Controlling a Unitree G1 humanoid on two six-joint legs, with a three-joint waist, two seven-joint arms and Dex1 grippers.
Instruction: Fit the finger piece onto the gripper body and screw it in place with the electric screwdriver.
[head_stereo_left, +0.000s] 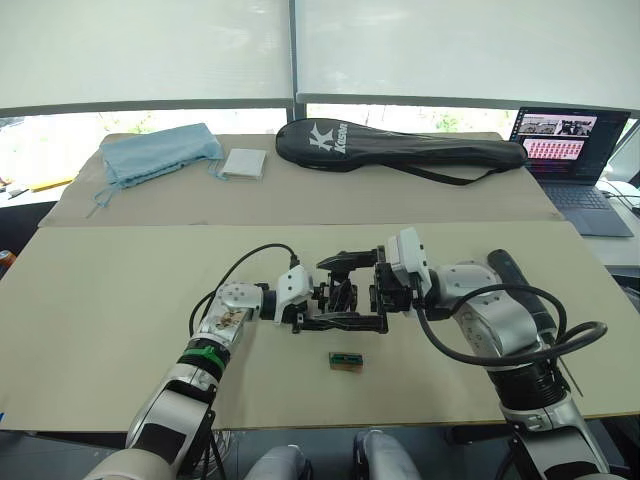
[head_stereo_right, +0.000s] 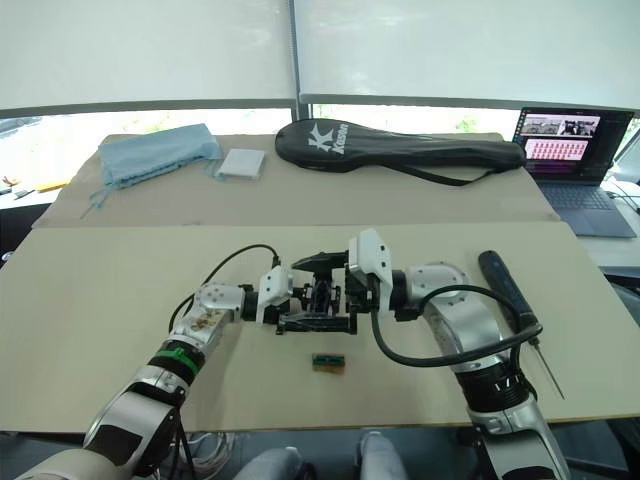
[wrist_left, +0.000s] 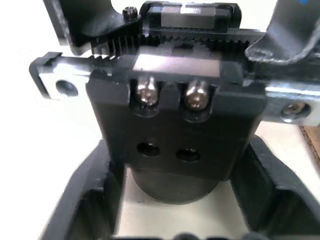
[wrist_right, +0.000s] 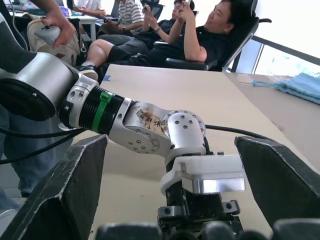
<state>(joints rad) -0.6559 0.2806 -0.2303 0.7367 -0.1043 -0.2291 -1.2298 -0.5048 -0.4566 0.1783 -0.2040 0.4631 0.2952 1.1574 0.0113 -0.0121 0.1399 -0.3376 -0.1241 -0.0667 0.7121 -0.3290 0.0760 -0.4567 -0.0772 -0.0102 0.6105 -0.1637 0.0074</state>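
Where pincers meet: one gripper body; beside the right arm: one electric screwdriver

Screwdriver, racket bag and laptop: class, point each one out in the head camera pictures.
Screwdriver (head_stereo_right: 507, 285): right eye view, on its black handle.
Racket bag (head_stereo_left: 400, 148): left eye view, middle of the bag.
Laptop (head_stereo_left: 563, 137): left eye view, on its lit screen.

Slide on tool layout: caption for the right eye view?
Both grippers meet at the gripper body; electric screwdriver lies unused beside the right arm.
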